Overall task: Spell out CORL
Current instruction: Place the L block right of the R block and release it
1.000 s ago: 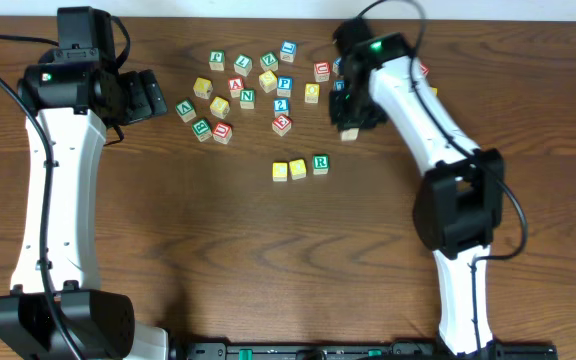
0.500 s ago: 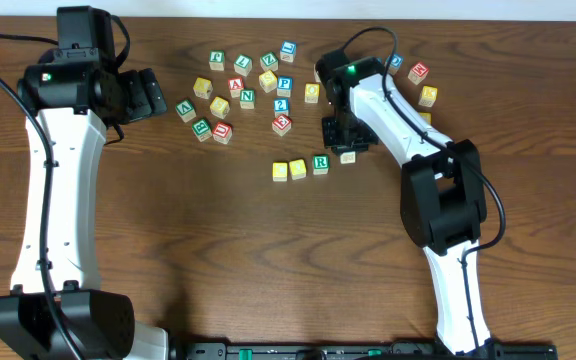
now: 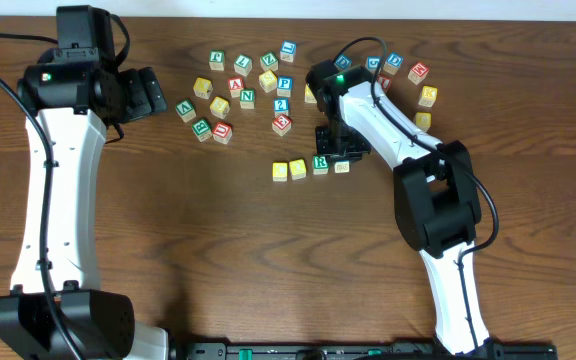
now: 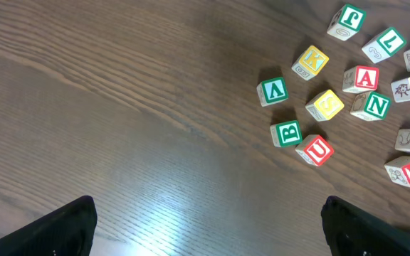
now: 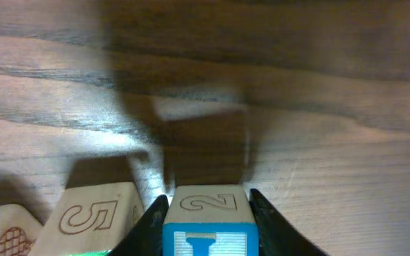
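Now your right claw (image 5: pixel 206 213) is clamped on the blue-lettered block (image 5: pixel 206 201), the green R block (image 3: pixel 320 162) sits just beside it, and your left claw (image 4: pixel 208 227) stands apart.

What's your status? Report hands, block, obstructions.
Left hand open, empty. Right hand shut on blue-lettered block, at the row's end beside the R block. No obstruction in view.

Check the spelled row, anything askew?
Nothing damaged or spilled. Mildly uneven: the R block sits slightly above the line of the two yellow blocks. The held block in the right fingers looks level.
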Robot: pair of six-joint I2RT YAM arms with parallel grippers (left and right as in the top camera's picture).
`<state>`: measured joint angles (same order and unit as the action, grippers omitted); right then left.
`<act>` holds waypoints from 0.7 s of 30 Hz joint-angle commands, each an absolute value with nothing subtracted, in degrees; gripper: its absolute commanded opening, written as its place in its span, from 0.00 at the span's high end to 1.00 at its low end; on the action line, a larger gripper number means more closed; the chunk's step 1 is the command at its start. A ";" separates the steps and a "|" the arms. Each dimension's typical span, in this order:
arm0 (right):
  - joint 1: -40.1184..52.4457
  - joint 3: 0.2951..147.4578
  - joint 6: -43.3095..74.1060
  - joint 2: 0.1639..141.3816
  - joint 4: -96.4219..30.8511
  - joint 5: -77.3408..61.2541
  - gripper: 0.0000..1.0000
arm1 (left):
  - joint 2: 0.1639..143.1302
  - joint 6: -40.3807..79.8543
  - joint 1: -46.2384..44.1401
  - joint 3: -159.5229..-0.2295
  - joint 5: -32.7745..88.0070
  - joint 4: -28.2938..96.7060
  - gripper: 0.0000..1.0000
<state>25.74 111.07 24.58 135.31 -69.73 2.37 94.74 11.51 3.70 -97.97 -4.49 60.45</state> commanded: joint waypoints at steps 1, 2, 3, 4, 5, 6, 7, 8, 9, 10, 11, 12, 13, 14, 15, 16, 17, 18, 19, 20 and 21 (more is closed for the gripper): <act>25.98 110.06 25.23 135.35 -69.69 2.83 0.58 | 95.18 10.59 3.84 -97.73 -5.17 60.55 0.01; 25.98 110.06 25.23 135.35 -69.73 2.72 0.56 | 95.18 10.57 3.84 -97.73 -5.17 60.55 0.01; 25.96 110.06 25.26 135.35 -69.84 2.61 0.55 | 95.18 10.59 3.84 -97.73 -5.17 60.55 0.01; 25.93 110.06 25.23 135.35 -69.91 2.57 0.55 | 95.18 10.59 3.84 -97.73 -5.17 60.55 0.01; 25.93 110.06 25.23 135.35 -70.04 2.39 0.54 | 95.18 10.57 3.84 -97.73 -5.17 60.55 0.01; 25.93 110.08 25.19 135.35 -70.08 2.20 0.54 | 95.18 10.57 3.84 -97.73 -5.17 60.55 0.01; 25.93 110.08 25.19 135.35 -70.08 2.13 0.54 | 95.18 10.57 3.84 -97.73 -5.17 60.55 0.01; 25.93 110.13 25.02 135.35 -70.08 1.89 0.54 | 95.18 10.57 3.84 -97.73 -5.17 60.55 0.01; 25.93 110.21 24.97 135.35 -70.08 1.58 0.54 | 95.18 10.57 3.84 -97.73 -5.17 60.55 0.01; 25.91 110.30 24.71 135.33 -70.06 1.26 0.54 | 95.18 10.59 3.84 -97.73 -5.17 60.55 0.01; 25.91 110.50 24.56 135.33 -70.13 0.93 0.54 | 95.18 10.57 3.84 -97.73 -5.17 60.55 0.01; 25.91 110.83 24.56 135.33 -70.37 0.93 0.54 | 95.18 10.57 3.84 -97.73 -5.17 60.55 0.01; 25.91 111.24 24.56 135.33 -70.74 0.93 0.55 | 95.18 10.57 3.84 -97.73 -5.17 60.55 0.01; 25.91 111.68 24.53 135.33 -71.18 0.93 0.55 | 95.18 10.57 3.84 -97.73 -5.17 60.55 0.01; 25.89 112.09 24.27 135.33 -71.59 0.91 0.54 | 95.18 10.57 3.84 -97.73 -5.17 60.55 0.01; 25.89 112.46 24.10 135.33 -71.96 0.91 0.54 | 95.18 10.57 3.84 -97.73 -5.17 60.55 0.01; 25.87 112.71 24.05 135.33 -72.29 0.91 0.54 | 95.18 10.57 3.84 -97.73 -5.17 60.58 0.01; 25.87 112.81 23.75 135.33 -72.51 0.86 0.53 | 95.18 10.57 3.84 -97.73 -5.17 60.58 0.01; 25.87 112.81 23.46 135.33 -72.71 0.89 0.53 | 95.18 10.57 3.84 -97.73 -5.17 60.58 0.01; 25.87 112.81 23.42 135.33 -72.93 0.89 0.52 | 95.18 10.57 3.84 -97.73 -5.17 60.58 0.01; 25.82 112.81 23.07 135.33 -73.10 0.84 0.52 | 95.18 10.57 3.84 -97.73 -5.17 60.58 0.01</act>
<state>25.74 111.44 24.18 135.31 -72.75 1.06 94.74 11.51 3.70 -97.97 -4.49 60.42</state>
